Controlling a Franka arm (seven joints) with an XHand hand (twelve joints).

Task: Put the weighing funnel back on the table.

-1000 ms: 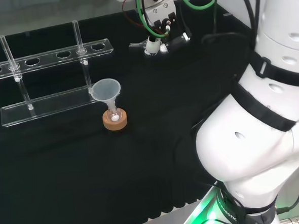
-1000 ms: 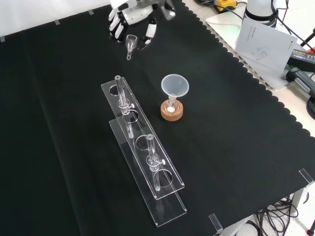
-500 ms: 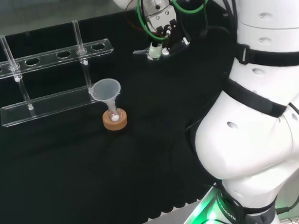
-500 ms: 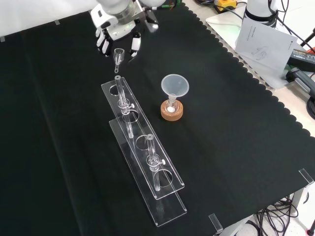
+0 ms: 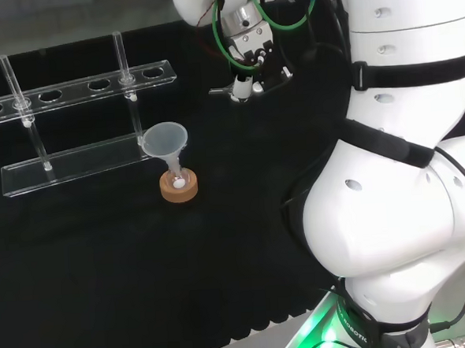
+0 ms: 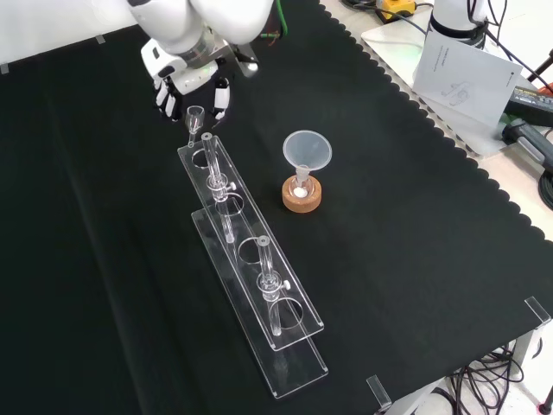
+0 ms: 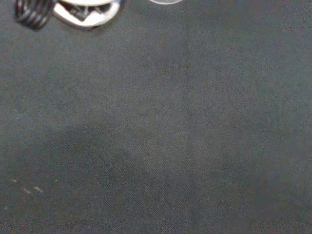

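Pinching the weighing funnel (image 6: 195, 116), the hand (image 6: 184, 76) has swung left in the front view to the rack's (image 6: 275, 304) far end, seemingly still above the worktop (image 6: 415, 225), so set-down remains.

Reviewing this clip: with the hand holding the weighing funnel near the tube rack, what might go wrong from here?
1. The weighing funnel, pinched in the hand, hangs close to the end of the test tube rack and its upright tube in the front view. Lowering it there might knock them.
2. It seems clear of the cloth. Releasing early might let the small clear piece drop and roll.
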